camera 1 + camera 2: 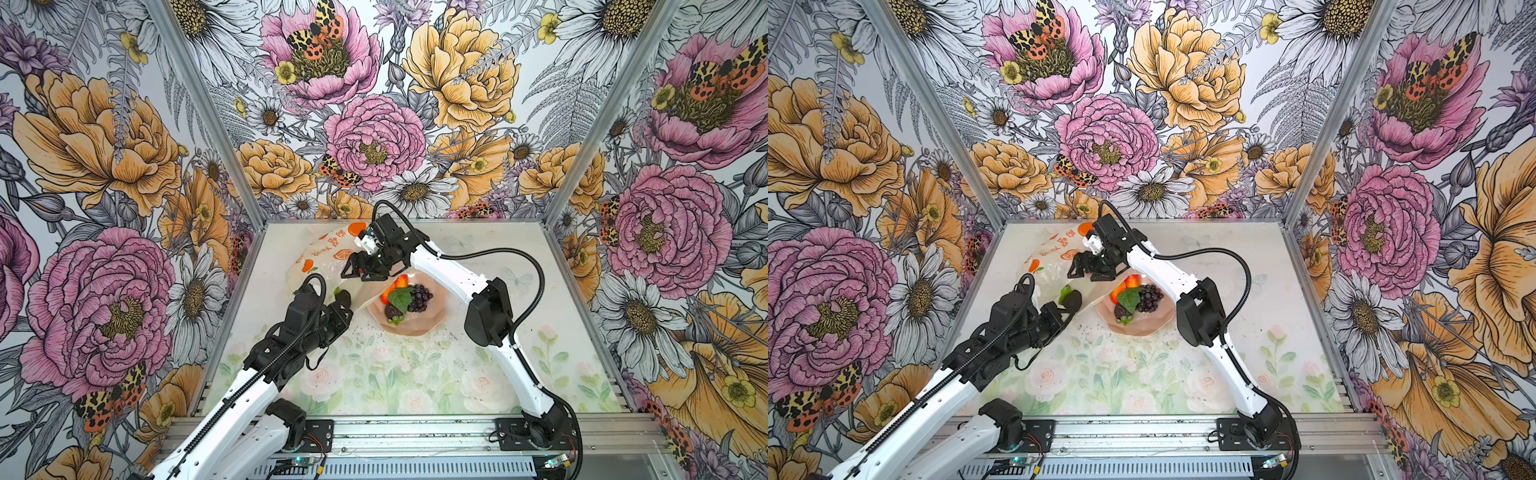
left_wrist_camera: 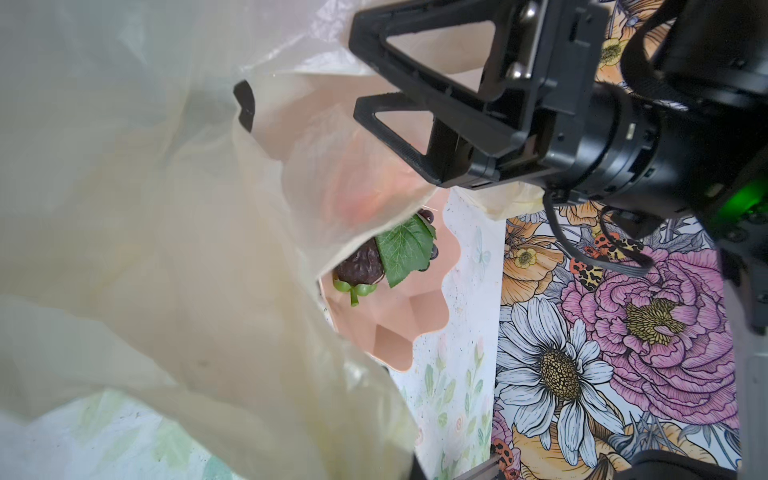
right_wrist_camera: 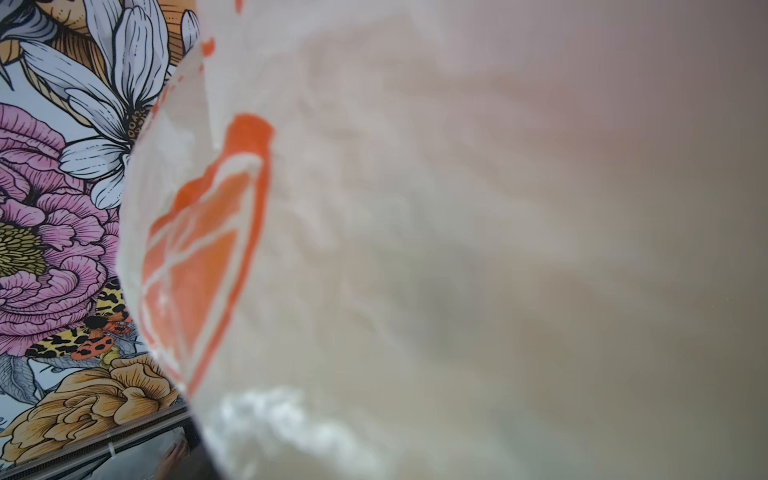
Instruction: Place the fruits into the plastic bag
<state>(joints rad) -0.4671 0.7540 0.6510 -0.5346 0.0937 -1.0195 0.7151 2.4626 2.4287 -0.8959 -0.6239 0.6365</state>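
Plastic bag (image 1: 320, 257): one. Pink bowl (image 1: 419, 329): one. Contents of bowl: one purple grape bunch (image 1: 420, 296) with one green leaf (image 1: 400, 300), one dark knobbly fruit (image 1: 392, 311) with green stem, two red-orange fruits (image 1: 401, 281) (image 1: 386, 296). At bag: one green piece (image 1: 336, 292), kind indeterminate.

The table (image 1: 415, 374) carries a pale print of roses and green leaves, with small dark specks (image 1: 361, 330) scattered around its middle. The plastic bag (image 1: 320, 253) rests toward the far left corner, printed side up and partly raised off the surface. A pink scalloped bowl (image 1: 424, 320) sits near the middle. The bag's loose edge overlaps the bowl's rim on the side facing the left edge.
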